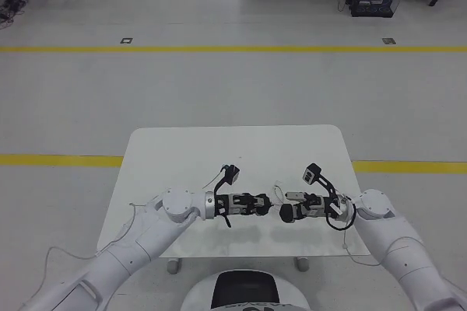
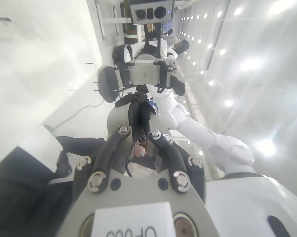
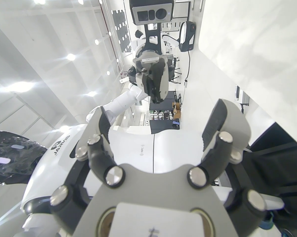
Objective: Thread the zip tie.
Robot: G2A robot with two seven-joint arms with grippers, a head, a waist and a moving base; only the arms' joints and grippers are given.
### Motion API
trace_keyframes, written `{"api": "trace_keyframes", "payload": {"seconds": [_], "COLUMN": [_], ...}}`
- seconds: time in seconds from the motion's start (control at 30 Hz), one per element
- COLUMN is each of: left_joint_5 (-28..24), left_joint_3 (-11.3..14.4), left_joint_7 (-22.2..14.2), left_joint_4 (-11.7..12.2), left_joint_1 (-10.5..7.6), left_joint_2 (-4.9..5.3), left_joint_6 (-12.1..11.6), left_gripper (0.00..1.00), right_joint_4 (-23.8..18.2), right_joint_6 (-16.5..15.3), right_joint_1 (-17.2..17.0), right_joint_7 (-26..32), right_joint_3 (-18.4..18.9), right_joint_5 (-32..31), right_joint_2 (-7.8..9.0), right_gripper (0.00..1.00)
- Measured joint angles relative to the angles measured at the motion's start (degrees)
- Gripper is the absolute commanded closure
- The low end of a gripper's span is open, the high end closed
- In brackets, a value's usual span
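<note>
Zip tie (image 1: 275, 192): we see a thin, pale, curved strip; finer detail is too small to tell.
Direction: it runs from the left gripper (image 1: 266, 204) toward the table's (image 1: 218, 148) far side, then bends back.
Place: between both grippers, over the table's near half.
Left gripper: fingers pressed together on the tie's end.
Right gripper (image 3: 162, 112): fingers spread wide, holding nothing, facing the left one.

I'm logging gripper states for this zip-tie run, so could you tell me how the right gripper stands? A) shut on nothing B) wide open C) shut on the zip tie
B: in the right wrist view the right gripper has its fingers spread far apart, nothing held between.
</note>
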Motion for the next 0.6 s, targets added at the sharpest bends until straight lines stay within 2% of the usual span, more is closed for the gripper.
{"api": "trace_keyframes", "payload": {"seconds": [0.1,0.27,0.33,0.43,0.6], "left_joint_5": [5.27,8.01,7.12,2.72,3.17], "left_joint_3": [-1.01,-3.0,-3.74,-4.99,-4.99], "left_joint_7": [2.89,5.75,5.95,4.54,4.53], "left_joint_4": [-0.77,-2.17,-3.03,-4.31,-4.28], "left_joint_1": [0.44,2.08,2.66,3.66,3.69], "left_joint_2": [0.62,1.43,1.59,1.7,1.69], "left_joint_6": [-2.39,-5.37,-5.63,-5.59,-5.56], "left_gripper": [1.0,1.0,1.0,1.0,1.0], "right_joint_4": [0.0,0.0,0.0,0.0,0.0], "right_joint_6": [0.0,0.0,0.0,0.0,0.0], "right_joint_1": [0.0,0.0,0.0,0.0,0.0], "right_joint_7": [0.0,0.0,0.0,0.0,0.0], "right_joint_3": [0.0,0.0,0.0,0.0,0.0], "right_joint_5": [0.0,0.0,0.0,0.0,0.0], "right_joint_2": [0.0,0.0,0.0,0.0,0.0], "right_gripper": [0.0,0.0,0.0,0.0,0.0]}}
